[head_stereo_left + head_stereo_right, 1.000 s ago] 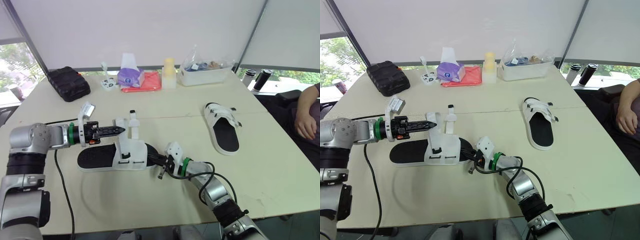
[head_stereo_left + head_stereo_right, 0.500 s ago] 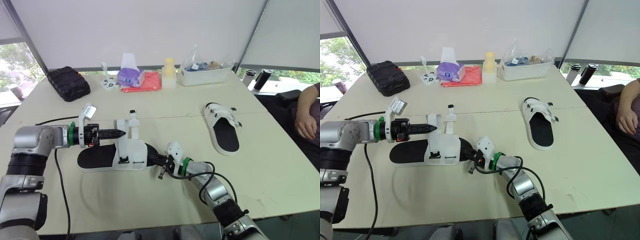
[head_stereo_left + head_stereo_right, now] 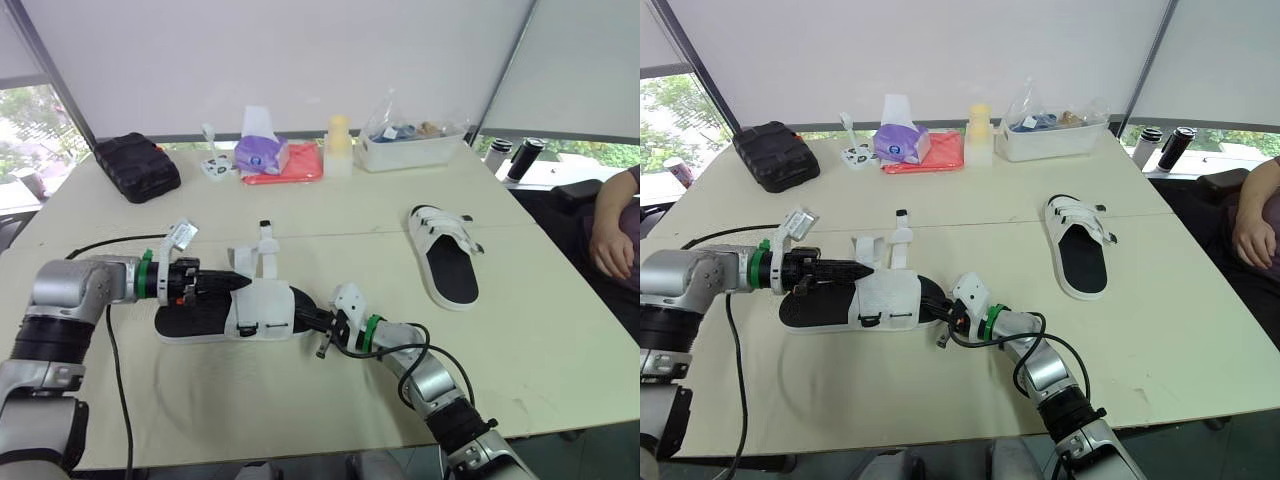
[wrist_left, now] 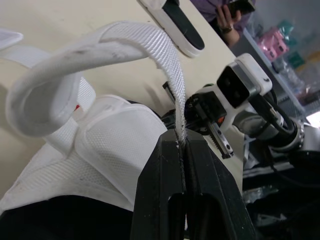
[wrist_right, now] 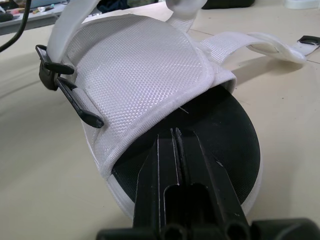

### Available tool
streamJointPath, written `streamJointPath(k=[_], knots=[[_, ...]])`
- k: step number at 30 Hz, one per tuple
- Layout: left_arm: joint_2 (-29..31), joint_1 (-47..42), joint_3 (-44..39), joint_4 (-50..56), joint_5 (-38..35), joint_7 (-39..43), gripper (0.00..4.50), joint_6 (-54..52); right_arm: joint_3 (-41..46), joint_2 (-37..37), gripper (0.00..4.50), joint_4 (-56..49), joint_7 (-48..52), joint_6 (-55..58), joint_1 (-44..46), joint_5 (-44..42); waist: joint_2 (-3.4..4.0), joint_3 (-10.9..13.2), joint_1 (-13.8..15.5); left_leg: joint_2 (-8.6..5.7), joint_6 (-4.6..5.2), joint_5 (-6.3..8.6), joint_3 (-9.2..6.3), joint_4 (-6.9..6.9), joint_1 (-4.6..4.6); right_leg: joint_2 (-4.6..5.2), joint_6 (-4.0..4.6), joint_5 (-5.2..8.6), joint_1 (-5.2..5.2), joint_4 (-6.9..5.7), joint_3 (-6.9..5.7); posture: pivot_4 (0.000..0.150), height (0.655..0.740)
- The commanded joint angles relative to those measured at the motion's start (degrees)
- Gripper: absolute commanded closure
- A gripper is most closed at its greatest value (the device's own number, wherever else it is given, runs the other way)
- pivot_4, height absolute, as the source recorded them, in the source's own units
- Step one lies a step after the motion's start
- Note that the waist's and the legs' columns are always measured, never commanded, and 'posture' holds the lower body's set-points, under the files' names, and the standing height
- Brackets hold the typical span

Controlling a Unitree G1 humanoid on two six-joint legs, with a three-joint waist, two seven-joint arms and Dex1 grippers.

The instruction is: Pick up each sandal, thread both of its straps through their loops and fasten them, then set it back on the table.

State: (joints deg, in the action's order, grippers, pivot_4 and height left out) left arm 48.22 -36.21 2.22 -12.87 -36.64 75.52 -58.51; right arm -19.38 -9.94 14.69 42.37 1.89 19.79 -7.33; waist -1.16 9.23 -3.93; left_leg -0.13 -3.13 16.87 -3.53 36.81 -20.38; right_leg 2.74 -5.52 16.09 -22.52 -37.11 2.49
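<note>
Surface (image 3: 520,340) carrying sandal (image 3: 262,308) flat, toe toward 3 o'clock. Right hand (image 3: 302,318) at the toe, fingers closed, tips resting on the insole; left hand (image 3: 238,283) at 9 o'clock, clamped on strap (image 4: 125,37). Advised: pin the toe firmly, hold the strap untwisted, and steer its end squarely into the black loop (image 5: 50,70).

A beige table (image 3: 330,215) carries a row of clutter along its far edge. A black case (image 3: 138,167) lies at ten o'clock. Around twelve sit a purple tissue pack (image 3: 262,152) on a red pouch (image 3: 296,170) and a pale yellow bottle (image 3: 338,145). A clear bin (image 3: 410,148) of oddments stands at one o'clock, with two dark tumblers (image 3: 511,157) beyond it. At three o'clock, a person's hand (image 3: 607,250) rests off the table.
</note>
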Motion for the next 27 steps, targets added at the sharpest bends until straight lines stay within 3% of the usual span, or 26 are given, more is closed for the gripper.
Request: streamJointPath(k=[1,7,15,21,25,27], knots=[[2.2,1.5,1.8,3.5,2.0,2.4,4.45,3.4,-1.7,-1.4,4.5,6.2,0.0,4.6,-2.7,3.2,0.0,0.0,0.0,0.01,0.0,0.0,0.0,-0.01,0.0,0.0,0.01,0.0,0.0,0.0,0.0,0.15,0.74],[2.2,2.9,2.3,5.5,3.4,2.0,4.45,5.9,-1.6,-1.3,4.5,6.3,0.0,4.5,-2.6,3.1,0.0,0.0,0.0,0.03,0.0,0.0,0.0,-0.02,0.0,0.0,0.04,0.02,0.0,0.0,0.0,0.15,0.74],[2.9,3.1,-3.2,5.1,1.4,-1.1,0.82,4.8,-1.6,-1.5,4.5,6.3,0.1,4.4,-2.7,3.2,0.01,0.0,0.0,0.03,0.01,0.01,0.0,-0.02,0.0,-0.01,0.04,0.03,-0.01,0.0,-0.01,0.15,0.74],[6.8,4.6,-9.9,7.8,-0.9,-2.8,0.82,3.3,-1.7,-1.7,4.5,6.4,0.4,4.0,-3.0,3.3,0.0,0.0,0.0,0.05,0.03,0.02,-0.01,-0.02,-0.01,-0.01,0.03,0.03,-0.02,0.0,-0.01,0.15,0.74],[12.3,16.6,-16.0,23.8,-8.0,-0.8,0.82,-3.5,-2.0,-1.8,4.5,6.8,0.8,3.5,-3.0,3.4,0.02,0.0,-0.2,0.08,0.07,0.04,0.06,-0.13,0.02,0.04,0.05,0.04,-0.03,0.08,0.06,0.15,0.74],[11.2,23.9,-19.5,32.2,-12.1,-4.7,0.82,-7.7,-1.8,-1.8,4.5,7.2,1.0,3.3,-2.8,3.4,0.04,0.0,0.0,0.08,0.07,0.04,0.11,-0.39,0.1,0.17,0.09,0.08,-0.04,0.17,0.16,0.15,0.74]])
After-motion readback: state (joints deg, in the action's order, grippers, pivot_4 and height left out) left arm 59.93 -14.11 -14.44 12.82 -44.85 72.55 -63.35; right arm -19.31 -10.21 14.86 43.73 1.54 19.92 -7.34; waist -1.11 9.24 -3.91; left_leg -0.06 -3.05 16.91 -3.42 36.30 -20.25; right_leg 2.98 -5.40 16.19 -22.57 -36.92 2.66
